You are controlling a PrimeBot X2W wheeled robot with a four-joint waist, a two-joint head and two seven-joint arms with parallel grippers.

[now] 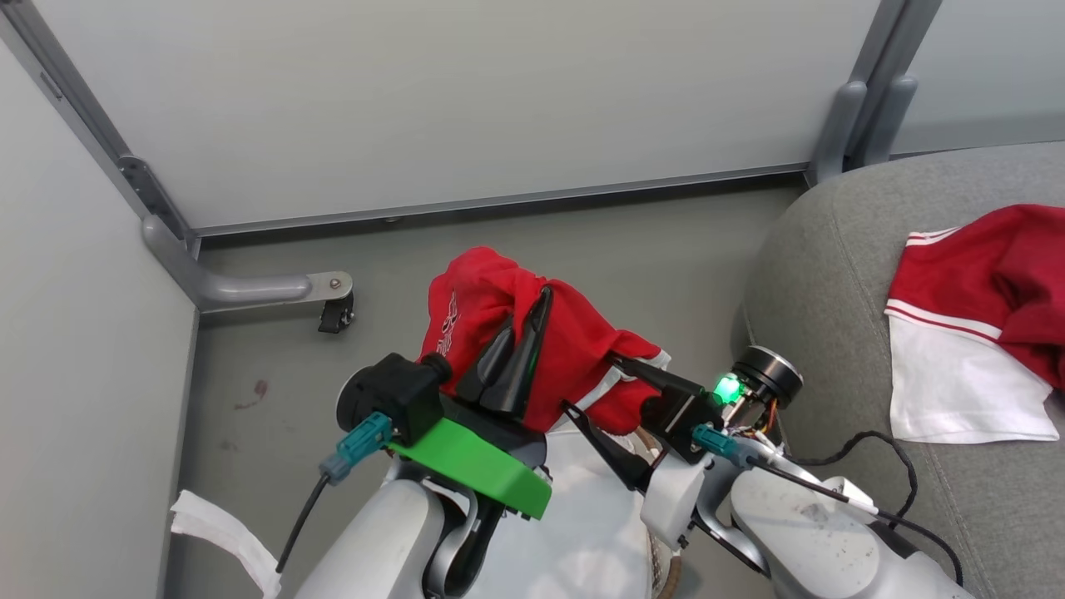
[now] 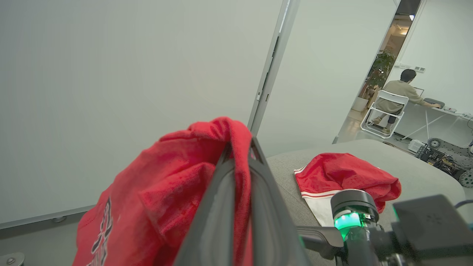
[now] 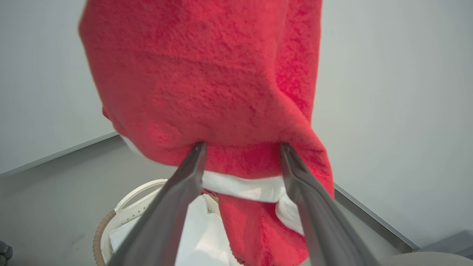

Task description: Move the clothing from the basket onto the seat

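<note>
My left gripper (image 1: 520, 333) is shut on a red shirt (image 1: 491, 308), held up above the basket; the left wrist view has the cloth (image 2: 155, 192) pinched between its fingers (image 2: 258, 192). My right gripper (image 1: 589, 383) stands open, its tips against the shirt's lower fold (image 3: 207, 81), white hem between them. The basket (image 3: 111, 221), white with a brown rim and white liner, sits below the hanging cloth. A second red and white shirt (image 1: 982, 333) lies crumpled on the grey seat (image 1: 832, 274) to the right.
Pale wall panels close off the back and left. A metal foot with a caster (image 1: 333, 312) sits on the grey floor, and a white cloth strip (image 1: 220, 532) lies at the lower left. Far off, a person (image 2: 399, 92) sits at a desk.
</note>
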